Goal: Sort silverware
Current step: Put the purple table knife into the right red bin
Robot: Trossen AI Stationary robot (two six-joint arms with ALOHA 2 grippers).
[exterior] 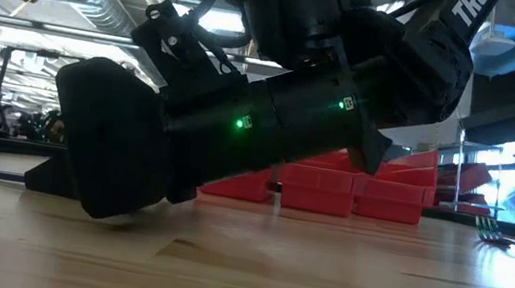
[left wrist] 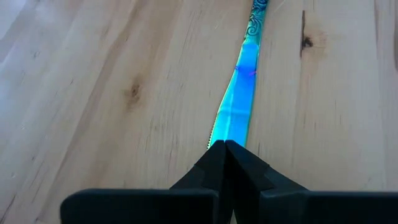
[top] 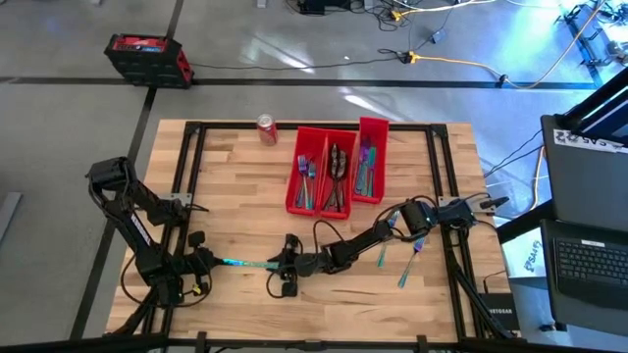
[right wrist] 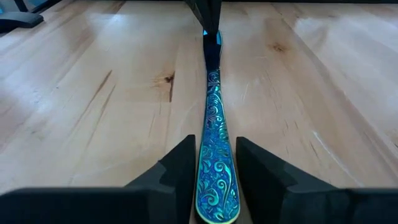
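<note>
Gleaming teal knife [right wrist: 217,168], scrollwork handle, serrated blade

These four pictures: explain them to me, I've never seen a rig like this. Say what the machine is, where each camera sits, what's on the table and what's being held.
This is a robot with two dark arms at a wooden table. One picture looks straight down from above, one looks level across the tabletop, and two come from cameras on the arms' wrists.

The left gripper is shut on the blade end of a teal-blue knife lying on the wood. The right gripper has its fingers either side of the knife's patterned handle, close against it but not yet clearly clamped: it looks like a handover.

Further back stand three red bins with sorted cutlery and a red soda can. Two loose pieces lie near the right arm.
</note>
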